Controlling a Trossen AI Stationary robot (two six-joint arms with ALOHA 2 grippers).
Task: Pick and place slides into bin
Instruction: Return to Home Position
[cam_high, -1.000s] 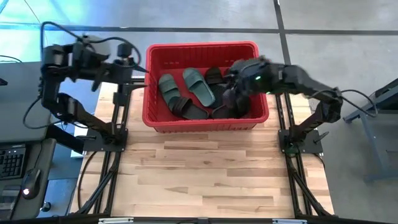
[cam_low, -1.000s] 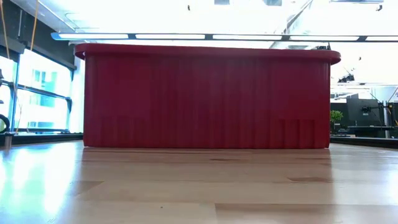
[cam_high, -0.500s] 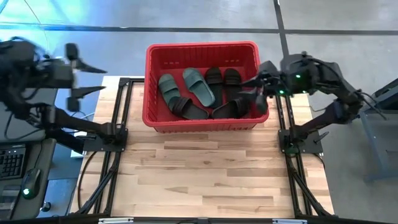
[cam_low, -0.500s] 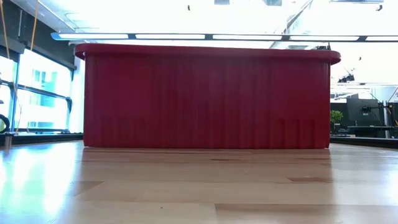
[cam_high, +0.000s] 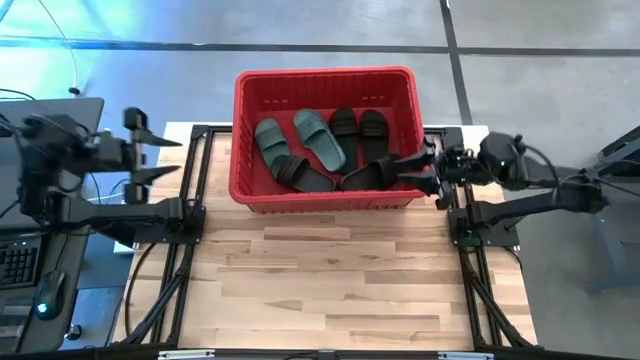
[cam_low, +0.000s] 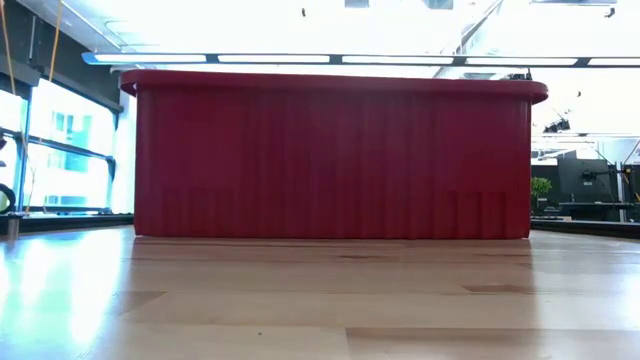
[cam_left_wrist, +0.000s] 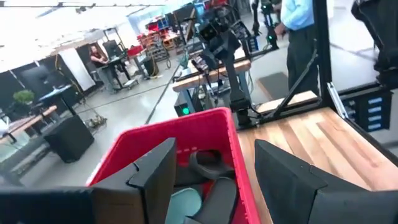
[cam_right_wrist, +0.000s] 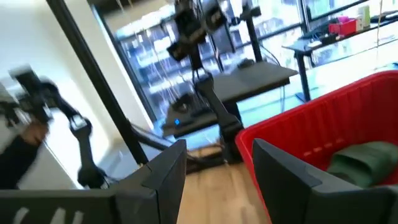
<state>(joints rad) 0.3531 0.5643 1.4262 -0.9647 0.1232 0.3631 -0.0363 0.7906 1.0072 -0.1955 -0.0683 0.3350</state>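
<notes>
The red bin (cam_high: 243, 140) stands at the table's far middle. It also shows in the low view (cam_low: 330, 160), the left wrist view (cam_left_wrist: 217, 134) and the right wrist view (cam_right_wrist: 323, 134). In it lie two sage green slides (cam_high: 320, 138) (cam_high: 268, 140) and several black slides (cam_high: 372, 126). My left gripper (cam_high: 158, 157) is open and empty, left of the bin beyond the table's left edge. My right gripper (cam_high: 428, 168) is open and empty, over the bin's right wall.
Bare wooden tabletop (cam_high: 330, 280) spreads in front of the bin. Black arm frames (cam_high: 190, 215) (cam_high: 470, 225) stand at the table's left and right edges. A person (cam_left_wrist: 298, 37) stands in the room beyond the table.
My right gripper has moved toward the table's right edge, and now sits over the bin's right wall. My left arm has swung back toward the left, away from the bin. The slides lie still in the bin.
</notes>
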